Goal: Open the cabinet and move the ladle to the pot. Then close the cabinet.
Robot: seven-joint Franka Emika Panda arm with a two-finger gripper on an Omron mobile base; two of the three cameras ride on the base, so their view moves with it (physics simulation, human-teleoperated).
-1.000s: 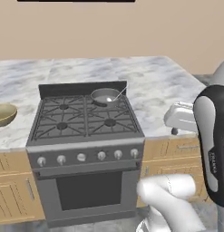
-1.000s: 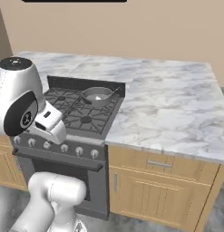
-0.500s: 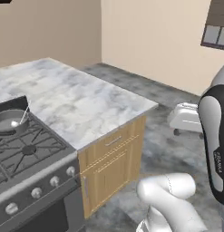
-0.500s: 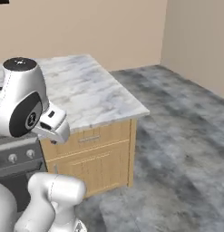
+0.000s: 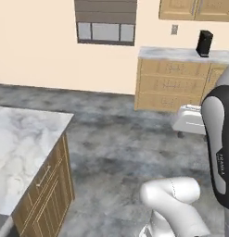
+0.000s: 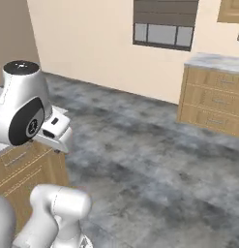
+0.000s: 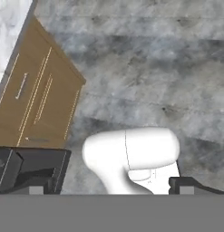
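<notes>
Progress: I judged opening and moving done — ladle seen in the pot, only closing left.
Cabinet: wall cabinet [image 5: 194, 9] hung at the far wall, doors in view shut, well apart from me.
Gripper: gripper [image 7: 111, 181] pointed at the floor, fingers wide apart, nothing between.
Change: stove and pot had left the base views — the base had turned.

rendered kitchen, marble island counter [image 5: 23, 139], wood drawer units [image 5: 174, 85], window [image 6: 163, 24]

Veined marble island top [image 5: 18, 139], light-wood cabinets [image 5: 174, 85], mottled grey stone floor [image 5: 120, 139].
</notes>
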